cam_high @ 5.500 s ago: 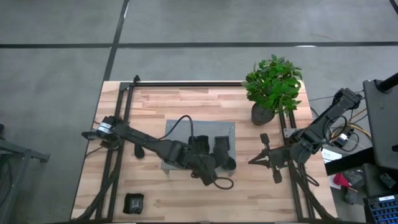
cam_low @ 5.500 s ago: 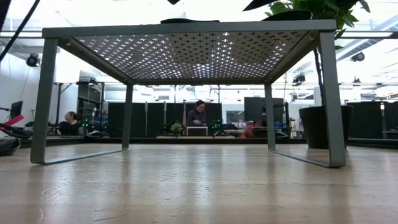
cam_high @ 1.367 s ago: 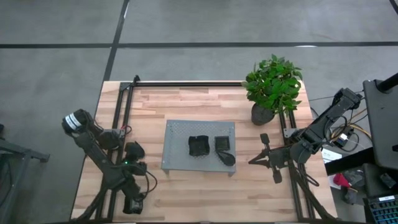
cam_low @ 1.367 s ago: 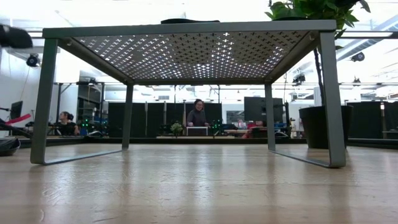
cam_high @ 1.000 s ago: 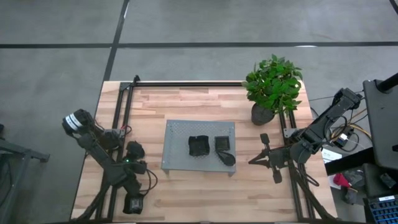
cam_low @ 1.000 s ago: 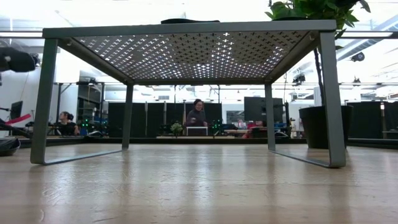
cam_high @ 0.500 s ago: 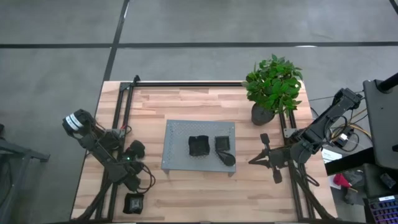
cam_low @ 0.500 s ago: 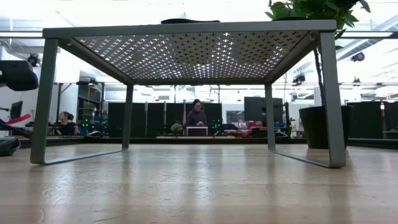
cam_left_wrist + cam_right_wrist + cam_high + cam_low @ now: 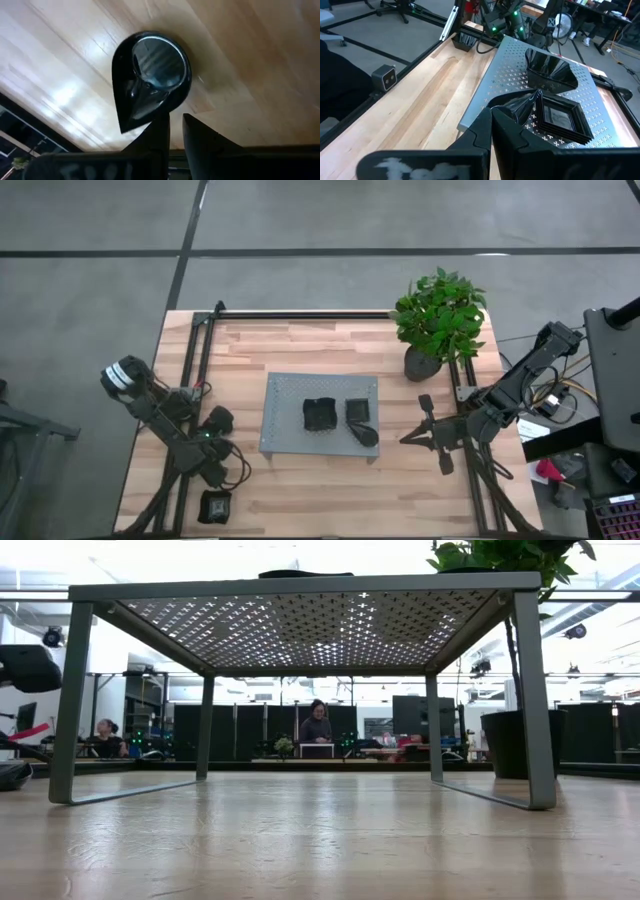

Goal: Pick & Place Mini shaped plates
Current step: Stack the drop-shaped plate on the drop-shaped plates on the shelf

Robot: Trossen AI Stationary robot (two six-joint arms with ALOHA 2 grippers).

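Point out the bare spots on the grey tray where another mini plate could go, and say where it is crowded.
The grey tray is bare across its left part, from the left rim to the wavy-edged plate, and along the strip by its far rim. The right part is crowded: the square plates and the teardrop plate sit close together beside the wavy-edged one.

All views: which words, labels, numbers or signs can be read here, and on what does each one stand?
No text can be read in any view.
Left wrist view: pale marks on the left gripper's housing, too blurred to read.
Right wrist view: pale marks on the right gripper's housing, too blurred to read.
The teardrop plate and the grey tray show no writing.
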